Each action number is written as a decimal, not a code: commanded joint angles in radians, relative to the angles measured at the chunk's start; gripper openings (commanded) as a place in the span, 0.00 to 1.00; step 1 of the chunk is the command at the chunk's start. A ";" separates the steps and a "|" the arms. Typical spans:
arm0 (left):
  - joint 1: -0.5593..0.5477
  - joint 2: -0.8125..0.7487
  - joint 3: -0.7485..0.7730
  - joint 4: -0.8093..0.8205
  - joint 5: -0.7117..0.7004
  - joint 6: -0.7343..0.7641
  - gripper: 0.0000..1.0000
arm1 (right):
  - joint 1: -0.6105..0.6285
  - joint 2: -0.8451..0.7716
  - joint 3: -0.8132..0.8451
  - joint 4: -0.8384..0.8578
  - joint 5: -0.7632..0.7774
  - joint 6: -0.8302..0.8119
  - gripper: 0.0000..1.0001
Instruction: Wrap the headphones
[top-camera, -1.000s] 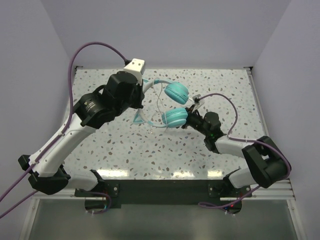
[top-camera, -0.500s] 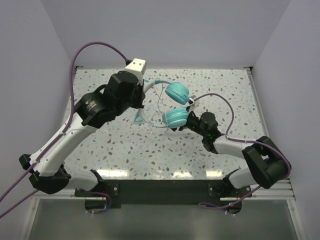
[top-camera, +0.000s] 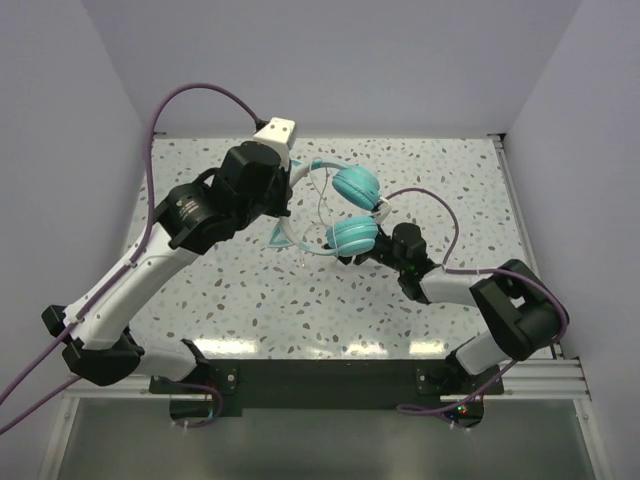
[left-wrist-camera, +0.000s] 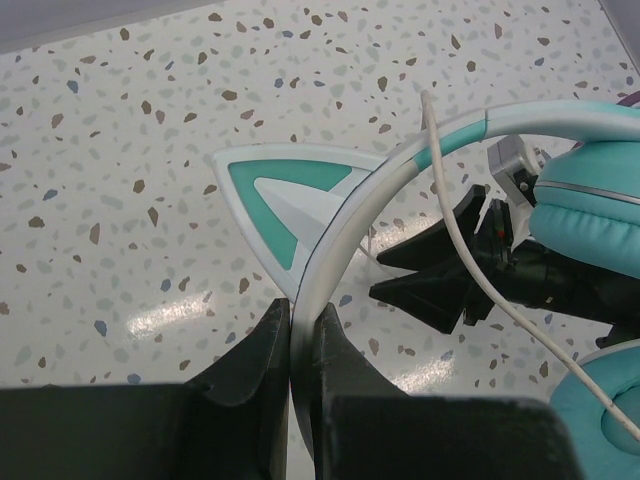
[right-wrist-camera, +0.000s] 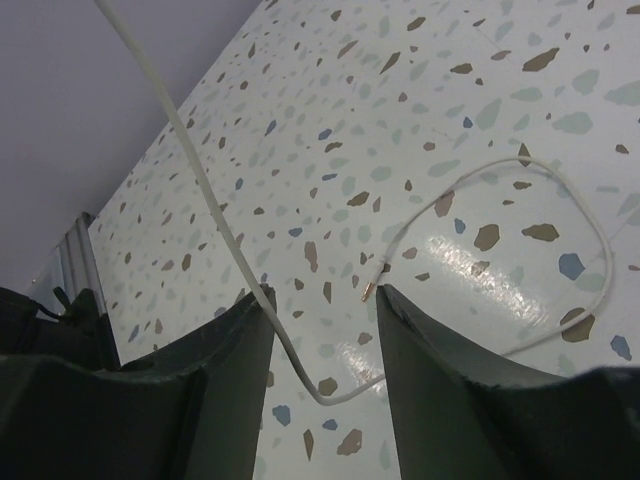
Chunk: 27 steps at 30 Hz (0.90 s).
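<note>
The right gripper (top-camera: 352, 250) has slid left across the counter (top-camera: 250, 310) over the last second. It was beside the lower ear cup (top-camera: 352, 234) and is now just under it, at the middle of the top view, while the left gripper (left-wrist-camera: 292, 318) has barely stirred. The headphones (top-camera: 353, 184) stay held up in the upper middle of that view, with the left gripper clamped on the pale headband (left-wrist-camera: 340, 230) right beside a cat ear (left-wrist-camera: 285, 200). The right gripper's jaws stand apart and hold nothing. In its wrist view the thin cable (right-wrist-camera: 190, 170) drops from the upper left, passes the gap between the fingers (right-wrist-camera: 225, 370) and loops over the counter to the right, its plug (right-wrist-camera: 368, 292) lying near centre frame. This reads as the right gripper lining up to catch the cable, and the winding itself looks already begun.
</note>
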 joint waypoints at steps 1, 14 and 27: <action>0.000 -0.010 0.052 0.070 0.016 -0.047 0.00 | 0.007 0.043 0.045 0.049 0.013 -0.007 0.44; 0.000 -0.045 0.003 0.073 0.019 -0.056 0.00 | -0.108 -0.036 0.025 -0.073 0.156 0.001 0.00; -0.002 -0.092 -0.060 0.091 0.026 -0.064 0.00 | -0.243 -0.105 0.024 -0.165 0.194 0.027 0.00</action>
